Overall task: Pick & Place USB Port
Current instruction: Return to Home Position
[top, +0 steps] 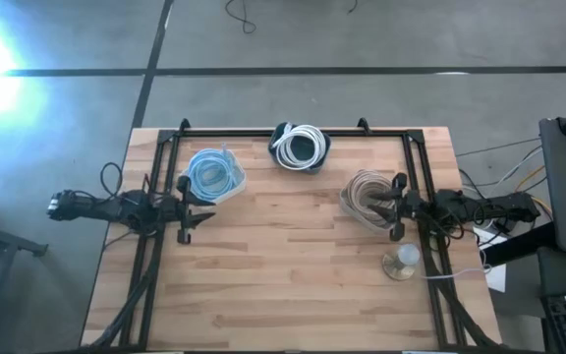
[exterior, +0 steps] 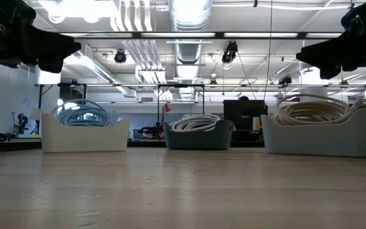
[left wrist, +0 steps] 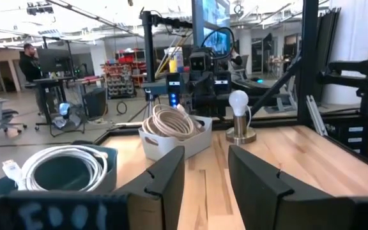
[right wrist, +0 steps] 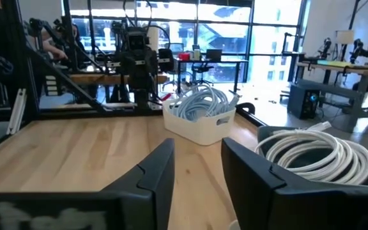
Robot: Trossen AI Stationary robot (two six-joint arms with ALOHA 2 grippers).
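Observation:
Three bins stand on the wooden table, each holding a coiled cable. A white bin has a blue cable (top: 214, 175) (right wrist: 200, 112). A dark bin has a white cable (top: 300, 147) (left wrist: 59, 167) (right wrist: 312, 155). A white bin has a beige cable (top: 367, 195) (left wrist: 173, 128). My left gripper (top: 189, 207) (left wrist: 206, 172) is open, raised above the table near the blue-cable bin. My right gripper (top: 397, 207) (right wrist: 197, 172) is open, raised beside the beige-cable bin. The two grippers face each other across the table. No separate USB port shows.
A small lamp with a round bulb (top: 401, 261) (left wrist: 239, 118) stands near the table's right edge, nearer than my right gripper. A black frame (top: 293, 130) runs along the table's far and side edges. Bare wood (top: 293, 265) lies between the arms and toward the near edge.

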